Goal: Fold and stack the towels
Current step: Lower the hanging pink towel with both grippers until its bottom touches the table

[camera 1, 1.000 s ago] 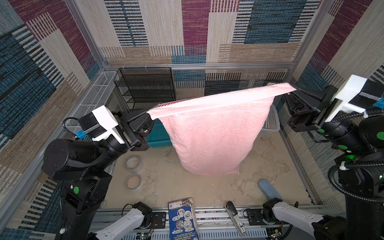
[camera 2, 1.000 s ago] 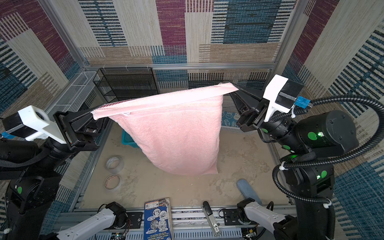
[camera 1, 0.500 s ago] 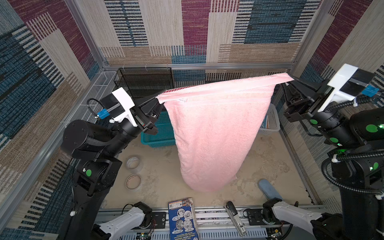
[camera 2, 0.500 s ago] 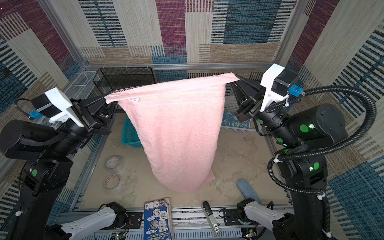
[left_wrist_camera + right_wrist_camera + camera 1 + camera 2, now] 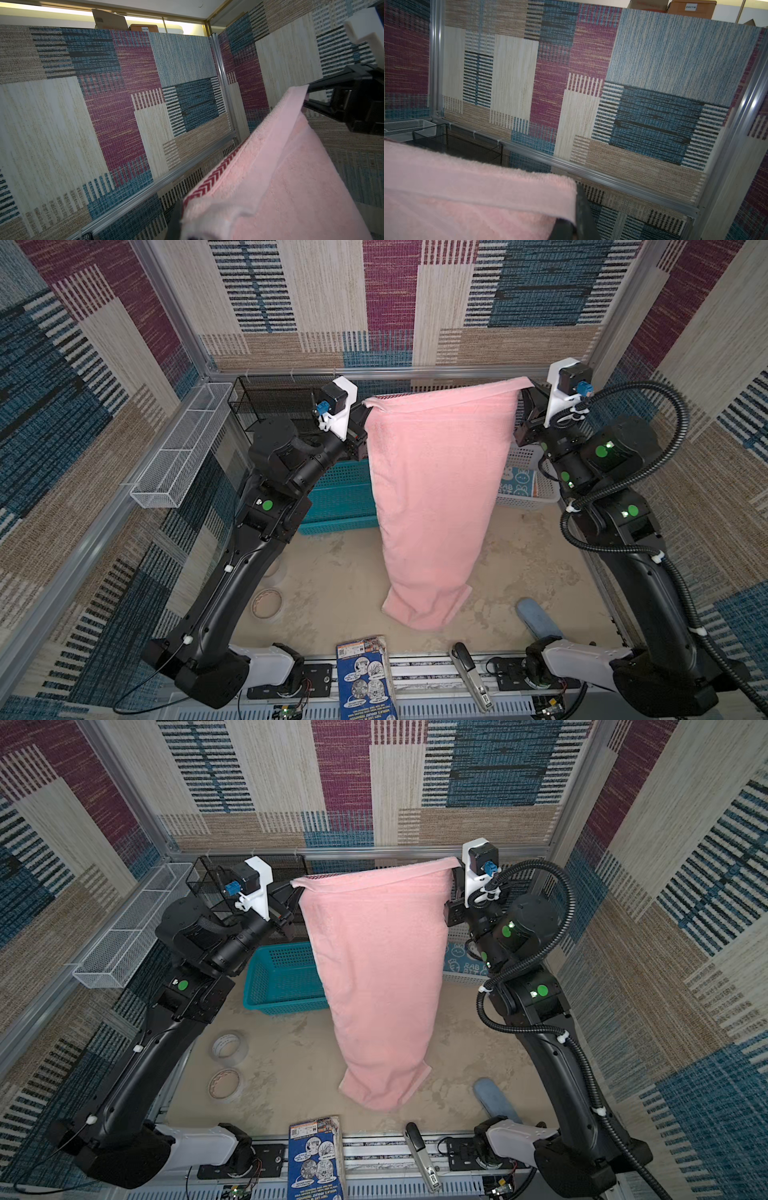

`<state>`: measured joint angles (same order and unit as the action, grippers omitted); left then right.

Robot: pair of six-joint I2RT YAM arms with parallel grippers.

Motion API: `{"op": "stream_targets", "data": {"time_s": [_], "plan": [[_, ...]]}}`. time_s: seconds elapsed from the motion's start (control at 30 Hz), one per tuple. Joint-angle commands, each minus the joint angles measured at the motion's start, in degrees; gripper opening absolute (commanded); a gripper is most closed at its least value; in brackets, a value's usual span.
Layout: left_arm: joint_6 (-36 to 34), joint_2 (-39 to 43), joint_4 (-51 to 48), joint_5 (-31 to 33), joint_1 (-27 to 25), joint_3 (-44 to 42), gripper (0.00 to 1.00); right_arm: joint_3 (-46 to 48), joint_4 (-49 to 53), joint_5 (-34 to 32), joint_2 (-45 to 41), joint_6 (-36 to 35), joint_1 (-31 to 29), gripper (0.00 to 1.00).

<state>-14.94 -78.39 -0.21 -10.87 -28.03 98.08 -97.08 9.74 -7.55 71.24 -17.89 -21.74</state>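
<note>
In both top views I see the large plain pink terry towel (image 5: pixel 436 497) hanging lengthwise between my two arms, above the sandy table (image 5: pixel 340 572). The left gripper (image 5: pixel 366 407) is clamped tight on its upper left corner and the right gripper (image 5: pixel 524 393) on its upper right corner. The top edge runs taut between them, a little higher on the right. The towel's lower end hangs close to the table top; I cannot tell whether it touches. Behind the towel sits a teal plastic lattice basket (image 5: pixel 278 977). A blue rabbit-print towel (image 5: pixel 518 483) lies in a white plastic basket (image 5: pixel 523 502) at the right.

In the left wrist view the pink towel (image 5: pixel 280 176) fills the lower right, with a dark red chevron band (image 5: pixel 209 180) along its edge. The right gripper's black jaws are pinched on its far corner.

In the right wrist view the towel's top hem (image 5: pixel 467 187) runs up to a black finger (image 5: pixel 584 209) at the near corner.
</note>
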Motion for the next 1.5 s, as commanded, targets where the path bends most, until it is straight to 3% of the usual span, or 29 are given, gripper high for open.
{"op": "stream_targets", "data": {"time_s": [0.0, 0.27, 0.6, 0.77, 1.13, 1.47], "plan": [[-2.7, -2.8, 4.0, 3.7, 0.3, 0.8, 0.0, 1.7, -6.6, -6.3, 2.1, -2.8, 0.1, 0.0], [-5.7, -8.0, 4.0, 8.1, 0.4, -0.4, 0.0, 9.5, -9.9, -5.6, 6.3, -1.1, 0.7, 0.0], [-2.6, -5.3, 8.9, 9.6, 0.3, -14.7, 0.0, 24.6, -13.1, -1.8, 7.2, 4.7, 1.6, 0.0], [-0.9, -4.3, 8.9, 9.7, 0.2, -16.8, 0.0, 26.7, -13.8, -1.1, 7.2, 6.6, 2.1, 0.0], [1.9, 1.0, 8.7, 7.1, 0.2, -20.7, 0.0, 25.0, -11.3, -2.9, 1.2, 8.9, 2.1, 0.0], [13.0, -8.8, 13.2, 0.9, -1.3, -22.8, 0.0, 32.8, -11.3, -2.2, 4.7, 16.9, 2.1, 0.0]]}}
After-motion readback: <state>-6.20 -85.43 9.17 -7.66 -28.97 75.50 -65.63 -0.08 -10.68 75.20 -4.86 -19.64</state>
